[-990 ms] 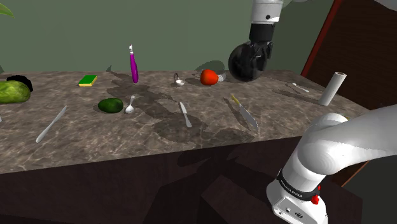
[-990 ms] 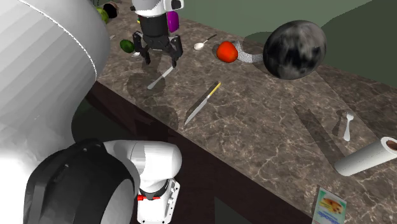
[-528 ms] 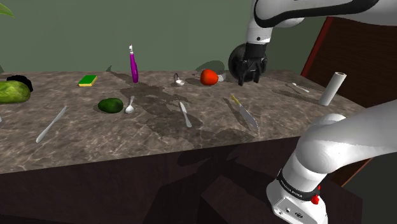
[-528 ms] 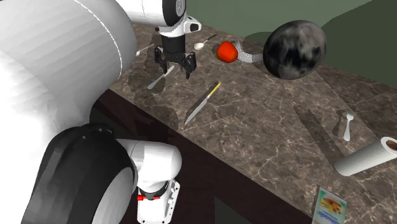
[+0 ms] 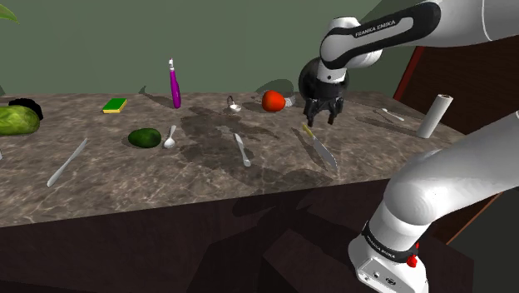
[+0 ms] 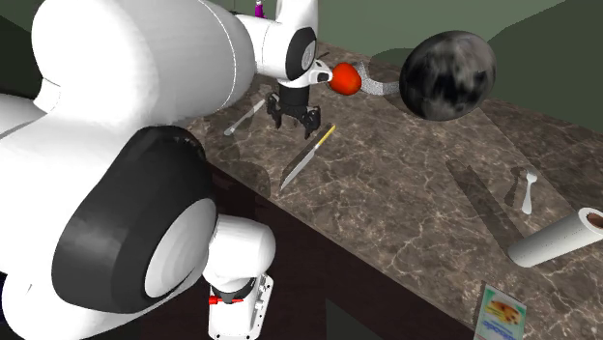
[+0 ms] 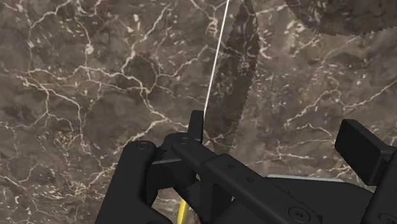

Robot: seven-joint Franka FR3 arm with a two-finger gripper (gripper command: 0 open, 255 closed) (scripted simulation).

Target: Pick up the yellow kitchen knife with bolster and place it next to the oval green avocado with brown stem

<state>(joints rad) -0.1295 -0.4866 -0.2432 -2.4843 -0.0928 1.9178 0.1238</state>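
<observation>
Now that the gripper [image 5: 321, 121] has come down over the knife [image 5: 318, 146], fingers spread and empty, the grasp seems near, though the knife lies on the counter [image 5: 125, 179] far from the avocado [image 5: 145, 137].

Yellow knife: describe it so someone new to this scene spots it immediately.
On the dark marble counter, look below the open black gripper, near the red fruit. The knife lies flat there; unlike the grey table knife beside it, its handle is yellow.

Black fingers [image 5: 310, 116] spread above yellow-handled knife [image 5: 318, 146], green avocado [image 5: 145, 137] well apart, marble counter [image 5: 166, 185]
</observation>
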